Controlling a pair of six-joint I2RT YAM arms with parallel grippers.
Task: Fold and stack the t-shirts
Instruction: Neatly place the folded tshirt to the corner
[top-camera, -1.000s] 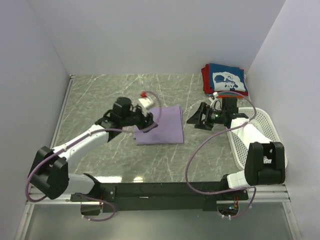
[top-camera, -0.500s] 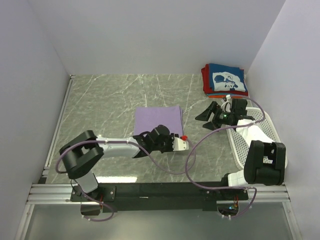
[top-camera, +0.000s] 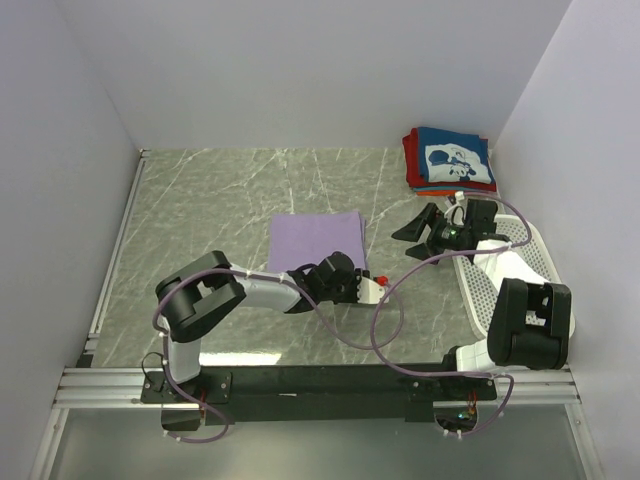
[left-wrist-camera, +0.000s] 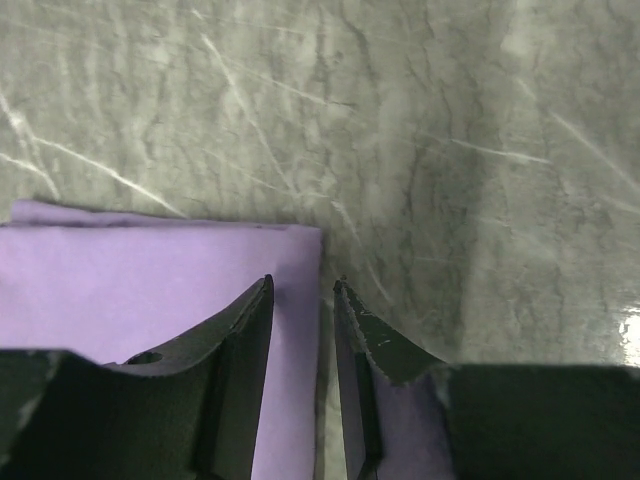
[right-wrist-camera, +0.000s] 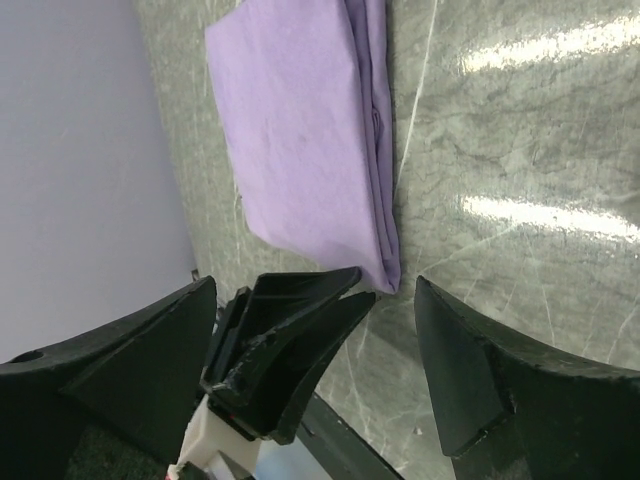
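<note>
arms: left arm (top-camera: 265, 290) and right arm (top-camera: 500, 265), white links, black joint housings | claws: left claw (left-wrist-camera: 303, 285) and right claw (top-camera: 412, 240), matte black wedge-shaped fingers (left-wrist-camera: 235, 340), scuffed edges | wrist: white block (top-camera: 366, 289) with red tip on the left | cables: lavender cable (top-camera: 373, 335) looping off each arm | base: black rail (top-camera: 330, 383)

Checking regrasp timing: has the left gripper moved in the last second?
Yes. The left gripper swung down from above the lavender t-shirt's middle to its near right corner.

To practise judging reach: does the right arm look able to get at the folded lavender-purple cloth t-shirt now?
Probably yes: the open right gripper hangs beside the folded lavender-purple cloth t-shirt, bare grey marbled table between them.
</note>
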